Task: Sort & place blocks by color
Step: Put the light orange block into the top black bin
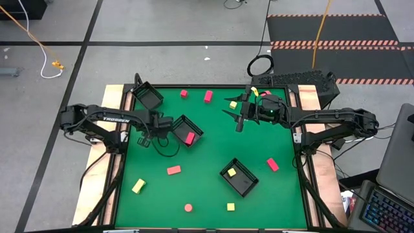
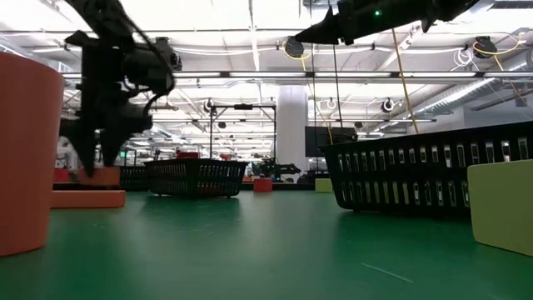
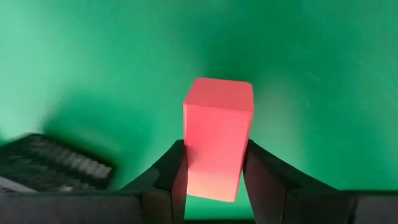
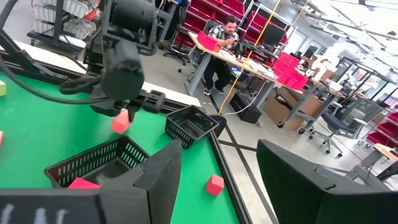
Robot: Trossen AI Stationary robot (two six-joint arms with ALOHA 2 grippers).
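My left gripper (image 1: 165, 124) hangs just left of a black tray (image 1: 183, 123) that holds a red block (image 1: 189, 137). It is shut on a red bar block (image 3: 217, 134), which also shows in the right wrist view (image 4: 120, 121). My right gripper (image 1: 234, 118) is open in the air over the far middle of the table, touching nothing (image 4: 217, 186). A second tray (image 1: 244, 184) holds a yellow block (image 1: 231, 172). Loose red blocks (image 1: 208, 96) and yellow blocks (image 1: 138, 186) lie flat on the green mat. My left gripper pinches the red bar block between its two fingers (image 3: 175, 171), on two opposite long sides near one end (image 3: 211, 180). The fingers come from above, pointing down. The rest of the bar sticks out past the fingertips, lifted clear of the mat.
A third, empty tray (image 1: 147, 96) sits at the far left corner. Loose pieces include a red bar (image 1: 173, 170), a red round one (image 1: 187, 208), yellow cubes (image 1: 230, 207) (image 1: 233, 104) and red blocks (image 1: 272, 164) (image 1: 184, 93). A person sits at a desk beyond the table (image 4: 221, 43).
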